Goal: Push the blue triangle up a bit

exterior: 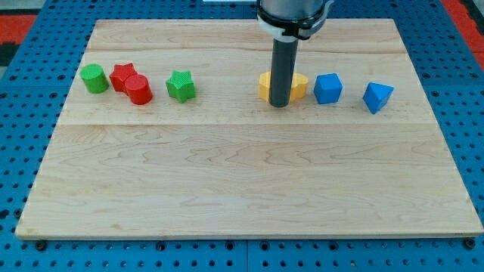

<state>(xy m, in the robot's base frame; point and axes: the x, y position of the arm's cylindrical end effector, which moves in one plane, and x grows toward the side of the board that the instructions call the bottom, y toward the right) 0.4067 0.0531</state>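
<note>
The blue triangle (377, 97) lies on the wooden board (249, 181) at the view's right. A blue cube-like block (327, 88) sits just to its left. My tip (280, 104) is further left, in front of two yellow blocks (299, 85) that the rod partly hides. The tip is well apart from the blue triangle, with the blue cube between them.
At the view's left stand a green cylinder (94, 78), a red star (121, 75), a red cylinder (139, 89) touching the star, and a green star (181, 85). The board lies on a blue pegboard surface (23, 151).
</note>
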